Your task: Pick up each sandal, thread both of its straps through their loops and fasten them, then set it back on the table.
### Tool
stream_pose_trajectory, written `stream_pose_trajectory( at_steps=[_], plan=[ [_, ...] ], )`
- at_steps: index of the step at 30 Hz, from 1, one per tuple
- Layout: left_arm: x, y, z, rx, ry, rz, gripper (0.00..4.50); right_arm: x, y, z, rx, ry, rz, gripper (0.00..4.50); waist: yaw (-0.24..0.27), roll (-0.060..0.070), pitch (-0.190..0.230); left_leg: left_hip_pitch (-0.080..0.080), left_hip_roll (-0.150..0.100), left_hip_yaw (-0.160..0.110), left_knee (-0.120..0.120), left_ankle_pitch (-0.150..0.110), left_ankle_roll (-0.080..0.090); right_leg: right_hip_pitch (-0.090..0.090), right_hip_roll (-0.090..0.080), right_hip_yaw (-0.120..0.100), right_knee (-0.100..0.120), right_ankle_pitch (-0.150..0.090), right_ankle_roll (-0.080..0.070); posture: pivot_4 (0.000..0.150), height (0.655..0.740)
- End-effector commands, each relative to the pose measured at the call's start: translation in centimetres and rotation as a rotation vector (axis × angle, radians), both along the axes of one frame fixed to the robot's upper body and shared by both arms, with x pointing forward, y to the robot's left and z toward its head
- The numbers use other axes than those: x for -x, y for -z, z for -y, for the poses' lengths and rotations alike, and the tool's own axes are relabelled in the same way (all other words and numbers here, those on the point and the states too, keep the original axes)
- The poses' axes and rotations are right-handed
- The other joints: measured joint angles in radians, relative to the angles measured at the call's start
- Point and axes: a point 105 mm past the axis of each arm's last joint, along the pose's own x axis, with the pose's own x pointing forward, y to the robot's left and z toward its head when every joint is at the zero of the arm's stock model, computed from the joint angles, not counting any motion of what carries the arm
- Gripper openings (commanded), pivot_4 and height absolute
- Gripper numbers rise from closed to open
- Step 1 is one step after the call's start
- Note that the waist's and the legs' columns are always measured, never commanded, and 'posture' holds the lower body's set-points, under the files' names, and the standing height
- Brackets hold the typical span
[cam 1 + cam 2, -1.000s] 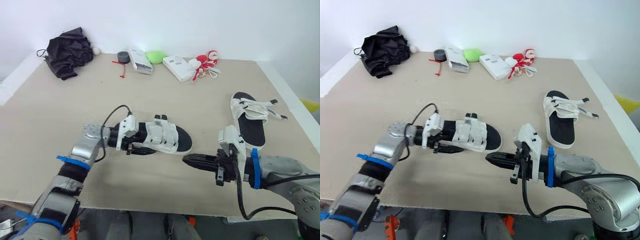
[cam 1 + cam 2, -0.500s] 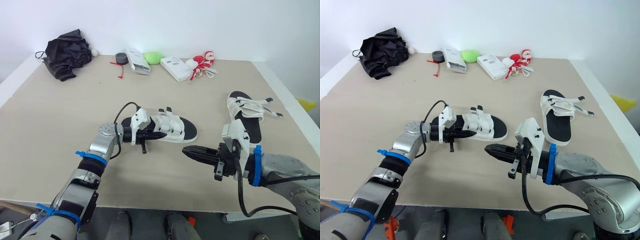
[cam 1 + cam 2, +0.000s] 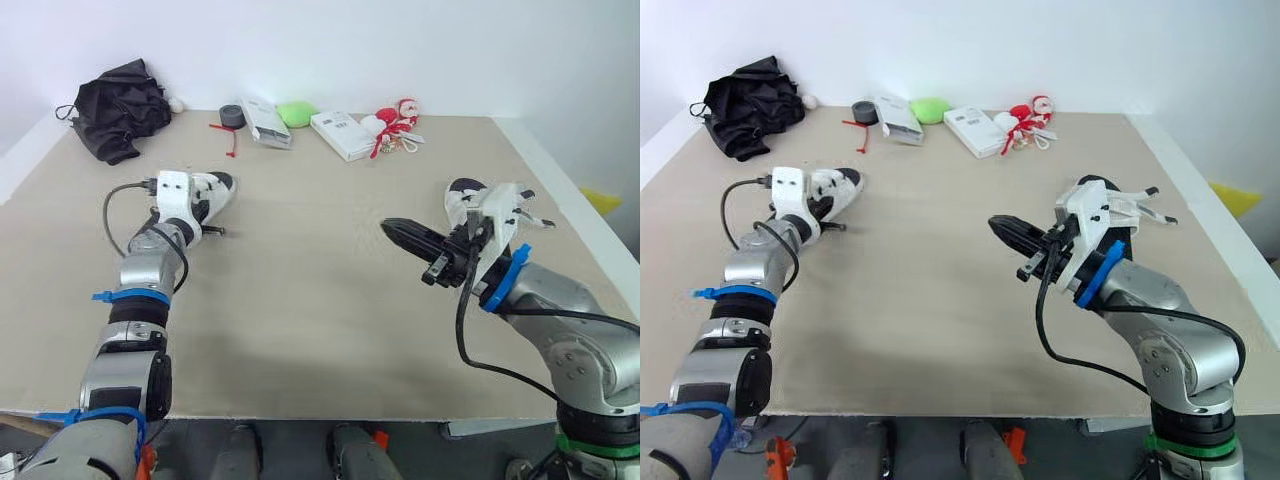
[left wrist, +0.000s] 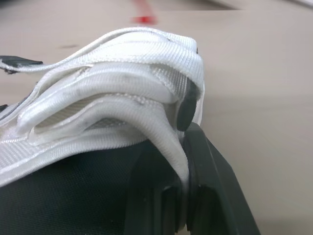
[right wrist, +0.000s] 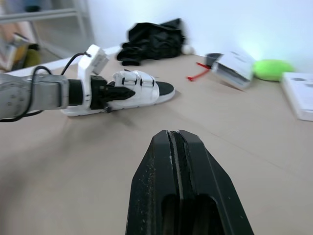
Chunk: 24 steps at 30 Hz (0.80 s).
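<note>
Head views: at the upper left, the left gripper (image 3: 207, 222) is largely hidden behind its own white wrist camera, and just the toe end of the first sandal (image 3: 218, 186) shows past it. At the right, the second sandal (image 3: 460, 190) lies half covered by the right arm, its strap ends sticking out loose. The right gripper (image 3: 390, 227) hangs over the bare beige table (image 3: 300, 300), fingers pressed together and holding nothing. Along the table's far edge, below a white wall (image 3: 400, 50), lie a black bundle (image 3: 115, 95), a tape roll (image 3: 232, 115), two white boxes (image 3: 340, 135), a green lump (image 3: 295, 112) and a red-and-white toy (image 3: 395, 118). The print on the boxes is too small to read.

Left wrist view: white straps and a dark footbed crowd the frame, with one black finger (image 4: 210, 181) tight against the strap.

Right wrist view: the left gripper is clamped on the first sandal's side. Whether the sole touches the table is unclear. A blurred shelf (image 5: 49, 14) sits at the upper left.
</note>
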Motion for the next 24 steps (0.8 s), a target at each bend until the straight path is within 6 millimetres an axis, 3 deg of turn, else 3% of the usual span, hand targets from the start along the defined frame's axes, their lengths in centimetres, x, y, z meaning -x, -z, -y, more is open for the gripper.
stream_pose_trajectory(
  at_steps=[1,4,5,6,7,8,9,13,14,21,24],
  plan=[
    [-0.1,0.1,-0.6,0.003,-0.049,0.002,0.35,1.1,-1.0,-1.0,-0.010,-0.100,0.053,0.00,0.004,0.000,0.000,0.000,0.000,0.000,0.000,0.000,0.000,0.000,0.000,0.000,0.000,0.000,0.000,0.150,0.7380],
    [-0.1,-0.9,-0.8,0.059,-0.068,0.061,1.04,1.9,-1.6,-1.3,-0.039,-0.164,0.069,0.00,0.005,0.000,0.000,0.000,0.000,0.000,0.000,0.000,-0.001,0.000,0.000,0.000,0.000,0.000,-0.001,0.150,0.7380],
    [-0.1,-1.3,-0.8,0.070,-0.067,0.081,1.64,2.0,-1.9,-1.3,-0.049,-0.179,0.076,0.00,0.005,0.000,0.000,0.000,0.000,0.000,0.000,0.001,-0.001,0.000,0.000,0.000,0.000,0.001,-0.001,0.150,0.7380],
    [-0.2,-1.6,-0.8,0.073,-0.073,0.092,1.84,2.1,-2.0,-1.3,-0.057,-0.190,0.079,0.00,0.005,0.000,0.000,0.000,0.000,0.000,0.000,0.001,-0.001,0.000,0.001,0.000,0.000,0.001,-0.001,0.150,0.7380],
    [-0.2,-1.8,-1.0,0.074,-0.083,0.104,2.34,2.0,-2.1,-1.4,-0.058,-0.197,0.080,0.00,0.005,0.000,0.000,0.000,0.000,0.000,0.000,0.001,-0.002,0.000,0.001,0.000,0.000,0.001,-0.001,0.150,0.7380],
    [-0.2,-1.9,-1.1,0.074,-0.092,0.103,2.45,1.9,-2.1,-1.5,-0.056,-0.205,0.078,0.00,0.005,0.000,0.000,0.000,0.000,0.000,0.000,0.001,-0.002,0.000,0.001,0.000,0.000,0.001,-0.001,0.150,0.7380],
    [-0.1,-2.1,-1.4,0.075,-0.108,0.110,2.96,1.9,-2.1,-1.5,-0.055,-0.213,0.076,0.00,0.005,0.000,0.000,0.000,0.000,0.000,0.000,0.001,-0.002,0.000,0.001,0.000,0.000,0.001,-0.001,0.150,0.7380],
    [0.6,-2.4,-2.2,0.075,-0.137,0.112,4.23,1.7,-1.7,-1.9,-0.050,-0.242,0.062,0.00,0.006,0.000,0.000,0.000,0.000,0.000,0.000,0.001,-0.002,0.000,0.000,0.000,0.000,0.001,-0.001,0.150,0.7380],
    [0.9,-2.5,-2.4,0.072,-0.141,0.114,4.39,1.7,-1.7,-1.9,-0.049,-0.249,0.061,0.00,0.006,0.000,0.000,0.000,0.000,0.000,0.000,0.001,-0.002,0.000,0.000,0.000,0.000,0.001,-0.001,0.150,0.7380],
    [5.2,-2.1,-2.8,0.126,-0.023,0.035,4.39,0.7,-0.9,-2.4,-0.044,-0.302,0.026,0.00,0.007,0.000,0.000,-0.001,0.001,0.000,-0.001,0.002,-0.003,-0.002,0.001,0.000,0.000,0.001,-0.001,0.150,0.7380],
    [8.6,-1.6,-2.6,0.186,0.121,-0.055,4.39,-0.4,-0.5,-2.5,-0.026,-0.326,0.000,0.00,0.009,0.000,0.000,0.000,0.001,0.000,0.000,0.003,-0.005,-0.001,0.001,0.000,0.001,0.002,-0.002,0.150,0.7380]
  ],
)
